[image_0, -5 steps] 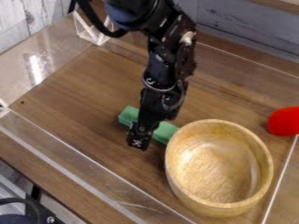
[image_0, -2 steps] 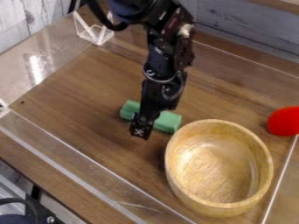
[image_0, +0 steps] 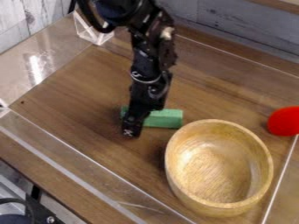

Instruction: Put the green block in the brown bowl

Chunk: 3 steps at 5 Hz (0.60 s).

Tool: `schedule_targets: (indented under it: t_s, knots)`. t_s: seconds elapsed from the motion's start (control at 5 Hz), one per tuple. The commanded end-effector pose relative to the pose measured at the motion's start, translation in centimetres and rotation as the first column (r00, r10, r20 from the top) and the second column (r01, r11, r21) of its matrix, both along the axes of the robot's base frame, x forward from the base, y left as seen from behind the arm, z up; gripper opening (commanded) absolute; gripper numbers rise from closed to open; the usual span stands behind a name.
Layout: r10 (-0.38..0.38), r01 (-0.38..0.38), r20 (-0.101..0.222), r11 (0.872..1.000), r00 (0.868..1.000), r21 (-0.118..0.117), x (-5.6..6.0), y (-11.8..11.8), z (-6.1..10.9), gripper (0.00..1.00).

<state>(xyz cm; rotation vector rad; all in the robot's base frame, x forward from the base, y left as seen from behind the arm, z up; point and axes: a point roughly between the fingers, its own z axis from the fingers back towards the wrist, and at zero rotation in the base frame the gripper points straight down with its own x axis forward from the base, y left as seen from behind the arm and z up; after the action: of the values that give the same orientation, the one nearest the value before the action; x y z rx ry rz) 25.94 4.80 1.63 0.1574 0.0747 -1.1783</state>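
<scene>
The mint-green block (image_0: 163,117) lies flat on the wooden table, just left of and behind the brown bowl (image_0: 170,163). My gripper (image_0: 133,128) points straight down over the block's left end, with its dark fingers low at the table and hiding that end. The arm blocks the gap between the fingers, so I cannot tell whether they have closed on the block. The bowl is empty and stands upright at the front right.
A small red ball (image_0: 284,121) rests at the right edge, behind the bowl. A clear plastic wall (image_0: 70,166) runs along the front-left edge of the table (image_0: 82,87). A clear plastic piece (image_0: 93,33) stands at the back left.
The gripper has shifted left along the block, from over its middle to its left end, and sits slightly lower. More of the block's right part now shows.
</scene>
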Motion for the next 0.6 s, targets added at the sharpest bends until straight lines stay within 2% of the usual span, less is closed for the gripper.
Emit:
schedule_targets:
  t_s: [0.0,0.2,0.4]
  knots:
    - [0.033,-0.033,0.036,0.999,0.999,0.007,0.4,0.6,1.5,0.00]
    - [0.090,-0.090,0.036,0.996,0.995,0.007,-0.3,-0.4,2.5,0.00]
    - [0.079,-0.080,0.046,0.997,0.996,0.014,0.0,-1.1,4.6,0.00]
